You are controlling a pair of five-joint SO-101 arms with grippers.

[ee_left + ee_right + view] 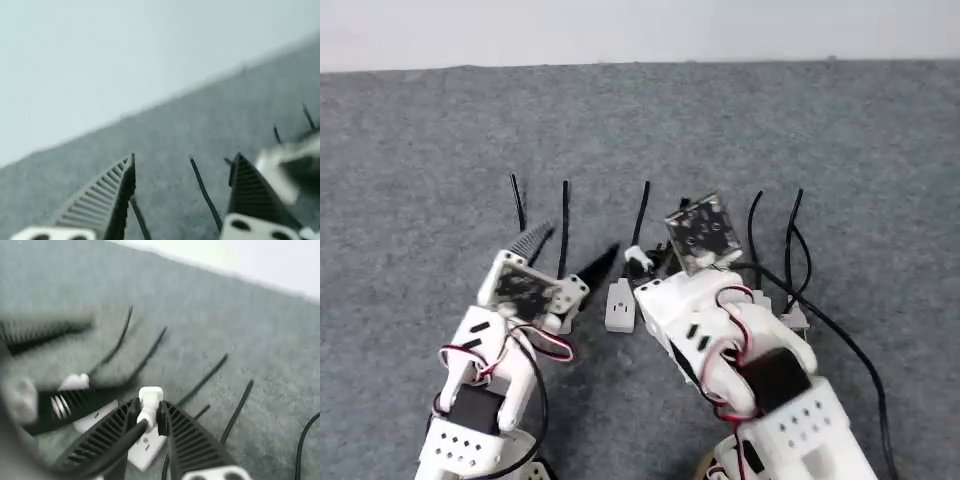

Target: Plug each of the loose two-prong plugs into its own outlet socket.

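One white plug (pixel 150 396) is pinched in the right gripper (pixel 149 411) just above a white socket (pixel 144 448), by my judgement not yet seated, while the left gripper (pixel 185 160) stands wide with nothing held, so nearly all the plugging seems left.

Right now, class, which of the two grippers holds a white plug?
The right gripper: it pinches the white plug, while the left gripper stands open and empty.
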